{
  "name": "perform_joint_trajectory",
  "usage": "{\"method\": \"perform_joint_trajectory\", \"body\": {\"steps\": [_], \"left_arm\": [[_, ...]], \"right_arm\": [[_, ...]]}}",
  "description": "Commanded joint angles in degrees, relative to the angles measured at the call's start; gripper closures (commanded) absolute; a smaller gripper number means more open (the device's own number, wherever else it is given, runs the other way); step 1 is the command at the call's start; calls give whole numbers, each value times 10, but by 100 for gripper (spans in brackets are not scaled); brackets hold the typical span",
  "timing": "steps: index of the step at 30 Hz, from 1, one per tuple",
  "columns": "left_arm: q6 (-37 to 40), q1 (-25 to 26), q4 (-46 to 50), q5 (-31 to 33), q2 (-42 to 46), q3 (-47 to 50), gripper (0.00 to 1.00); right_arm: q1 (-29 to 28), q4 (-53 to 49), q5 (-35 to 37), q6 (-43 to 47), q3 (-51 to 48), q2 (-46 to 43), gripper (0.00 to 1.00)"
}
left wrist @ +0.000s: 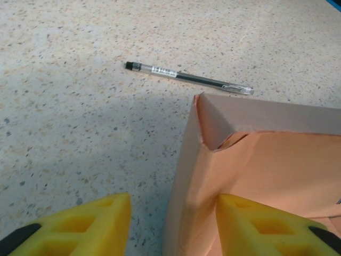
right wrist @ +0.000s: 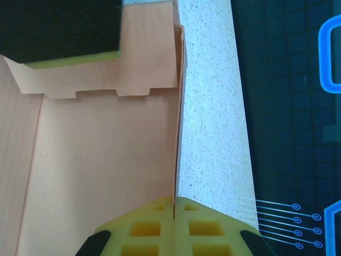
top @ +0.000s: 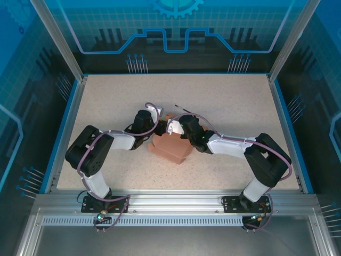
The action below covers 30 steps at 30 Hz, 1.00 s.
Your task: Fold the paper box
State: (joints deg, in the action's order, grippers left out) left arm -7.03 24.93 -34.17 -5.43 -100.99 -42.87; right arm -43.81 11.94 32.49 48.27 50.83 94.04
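Presently: right gripper point(right wrist: 175, 205), yellow pads point(right wrist: 205, 226) clenched on a thin side wall of the salmon-pink cardboard paper box point(top: 170, 149); left gripper point(left wrist: 173, 213), jaws parted astride another wall, nothing gripped. Box is set mid-way on the speckled beige table point(top: 229, 101). Risk: wall may be torn if pulled against the single pinch.

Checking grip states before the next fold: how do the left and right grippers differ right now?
1. The left gripper has its jaws apart; the right gripper is shut.
2. The left gripper straddles a wall of the paper box, its outside finger clear of the wall; the right gripper pinches a wall edge flat between its fingers.
Shared: both have yellow fingers and are at the same box.
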Motion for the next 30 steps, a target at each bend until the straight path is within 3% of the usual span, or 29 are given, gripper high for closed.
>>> {"method": "perform_joint_trajectory", "body": {"steps": [1, 10, 30], "left_arm": [[10, -10, -14, -36, -19, -30, 57], [3, -13, 11, -41, -38, -52, 61], [-28, -9, 8, 29, -51, -54, 69]], "right_arm": [[3, -24, -15, -9, -8, -19, 100], [1, -24, -27, -12, -8, -22, 100], [-13, -52, -63, -48, -8, -43, 100]]}}
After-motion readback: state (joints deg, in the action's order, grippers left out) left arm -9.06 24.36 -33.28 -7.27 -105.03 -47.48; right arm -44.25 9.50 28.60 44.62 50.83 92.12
